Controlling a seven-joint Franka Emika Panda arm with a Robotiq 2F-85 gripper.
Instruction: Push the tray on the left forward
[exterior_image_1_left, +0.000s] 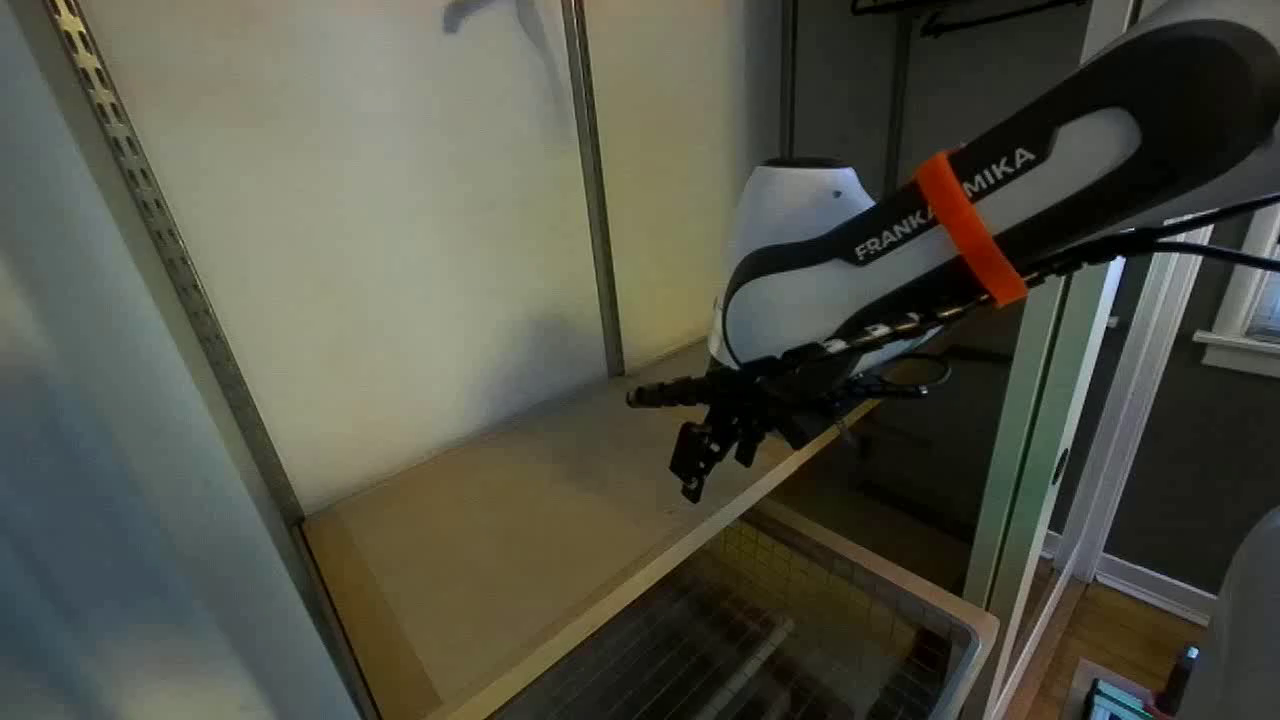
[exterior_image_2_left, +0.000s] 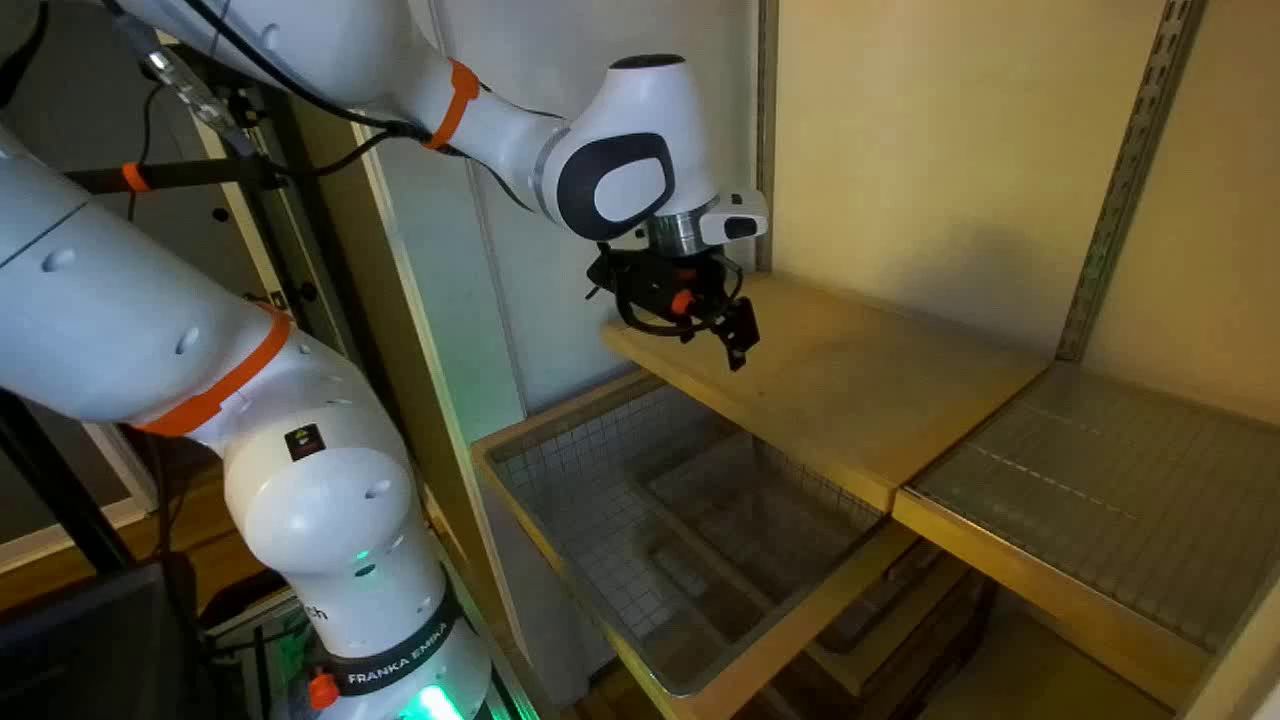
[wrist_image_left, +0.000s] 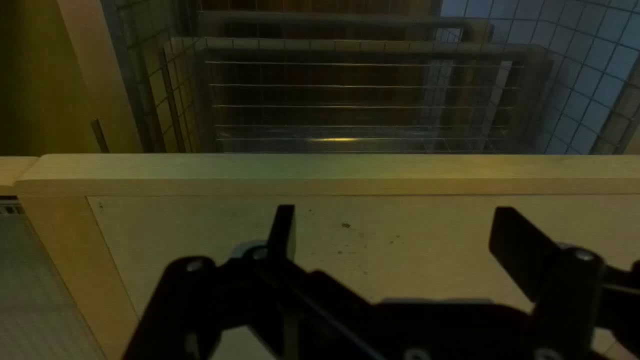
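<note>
A pale wooden tray or shelf board (exterior_image_1_left: 450, 560) lies level in the closet; it also shows in an exterior view (exterior_image_2_left: 850, 390) on the left of a glass-topped one. Its raised front edge (wrist_image_left: 330, 167) crosses the wrist view. My gripper (wrist_image_left: 392, 210) is open and empty, with its fingers well apart over the board, just behind that front edge. In both exterior views the gripper (exterior_image_1_left: 718, 475) (exterior_image_2_left: 715, 345) points down near the board's front edge. I cannot tell whether the fingertips touch the board.
A wire basket drawer (exterior_image_2_left: 560, 560) with a wooden rim is pulled out below the board; its rim shows in an exterior view (exterior_image_1_left: 985, 625). The glass-topped tray (exterior_image_2_left: 1100, 490) adjoins the board. A back wall (exterior_image_1_left: 400, 250) with metal rails stands behind.
</note>
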